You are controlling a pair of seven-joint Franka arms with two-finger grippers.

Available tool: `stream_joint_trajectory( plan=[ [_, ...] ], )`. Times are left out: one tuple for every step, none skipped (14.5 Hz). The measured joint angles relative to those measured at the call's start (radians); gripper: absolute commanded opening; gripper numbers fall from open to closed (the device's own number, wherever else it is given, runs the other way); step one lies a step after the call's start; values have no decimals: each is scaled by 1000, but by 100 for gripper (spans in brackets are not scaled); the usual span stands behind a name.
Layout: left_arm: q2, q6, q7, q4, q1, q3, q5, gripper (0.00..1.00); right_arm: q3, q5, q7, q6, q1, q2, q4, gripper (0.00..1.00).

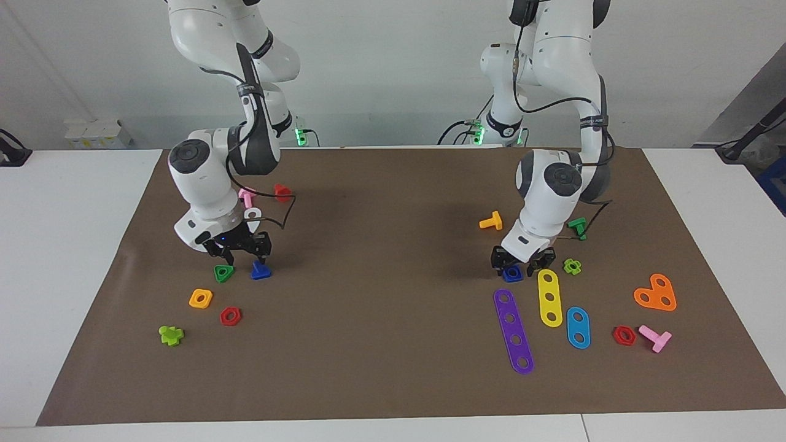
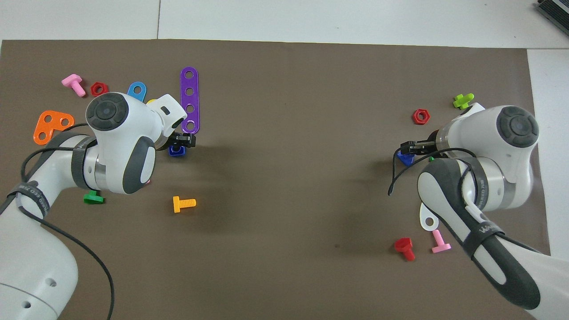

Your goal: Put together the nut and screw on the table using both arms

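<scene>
The dark-blue square nut lies on the brown mat at the left arm's end, beside the purple strip's end; it also shows in the overhead view. My left gripper is open and low, its fingers on either side of the nut. The dark-blue screw with its triangular head lies at the right arm's end beside a green triangular nut. My right gripper is open, low over the mat between these two, one finger just above the screw. In the overhead view the right gripper partly covers the screw.
Purple, yellow and light-blue strips lie just farther out than the nut. An orange screw, green screw and lime piece lie around the left gripper. An orange-yellow nut and red nut lie beside the screw.
</scene>
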Motion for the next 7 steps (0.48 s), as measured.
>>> stream_joint_trajectory(
  plan=[
    [1,0,-1,-2,1,1,0,74,0,0,0,7,7,6,-2,73],
    [1,0,-1,-4,1,2,0,73,0,0,0,19,13,10,-6,70],
    [1,0,-1,-8,1,3,0,71,0,0,0,34,16,13,-12,69],
    [1,0,-4,-16,1,4,0,70,0,0,0,51,17,15,-23,67],
    [1,0,-8,-23,1,4,0,69,0,0,0,63,17,16,-32,65],
    [1,1,-13,-28,1,4,0,66,0,0,0,70,17,16,-39,60],
    [1,1,-16,-31,1,4,0,62,0,0,0,71,17,16,-42,49]
  ],
)
